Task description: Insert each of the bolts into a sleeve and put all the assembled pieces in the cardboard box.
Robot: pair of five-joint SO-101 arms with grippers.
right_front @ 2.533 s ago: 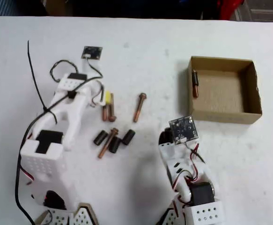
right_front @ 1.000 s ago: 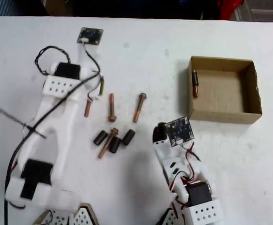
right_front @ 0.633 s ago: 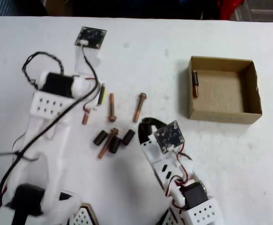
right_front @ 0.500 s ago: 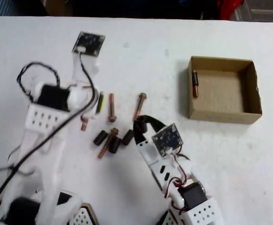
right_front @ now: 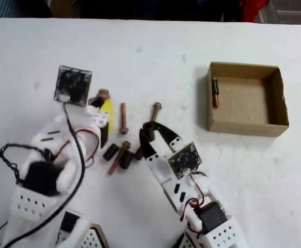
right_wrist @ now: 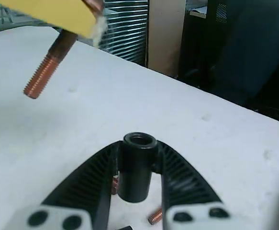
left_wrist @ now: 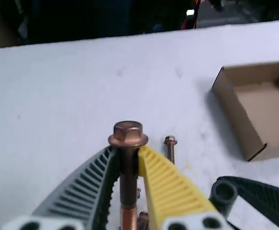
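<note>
- Left end effector [left_wrist: 128, 152]: grey and yellow ribbed fingers clamped on a copper-coloured bolt [left_wrist: 128, 136]. They grip it just under its flanged hex head, and the shank runs down between them.
- Same bolt, right wrist view [right_wrist: 47, 73]: tilted, threaded end free, above and apart from the sleeve.
- Right end effector [right_wrist: 137, 146]: black ribbed fingers closed around a black sleeve [right_wrist: 136, 170]. The sleeve is held upright with its bore open at the top.
- Second bolt [right_front: 123, 118]: lying on the white worktop [right_front: 191, 46], just beside the left end effector.
- Third bolt [right_front: 154, 115]: lying near the second, apart from it, head away from the arms.
- Fourth bolt [right_front: 118, 157]: lying at a slant between two loose sleeves.
- Second sleeve [right_front: 110, 152]: on the worktop, left of the fourth bolt.
- Third sleeve [right_front: 126, 159]: on the worktop, right of the fourth bolt.
- Cardboard box [right_front: 248, 127]: open-topped, on the right of the worktop, well apart from the loose hardware.
- Assembled piece [right_front: 215, 92]: inside the box, lying along its left wall.
</note>
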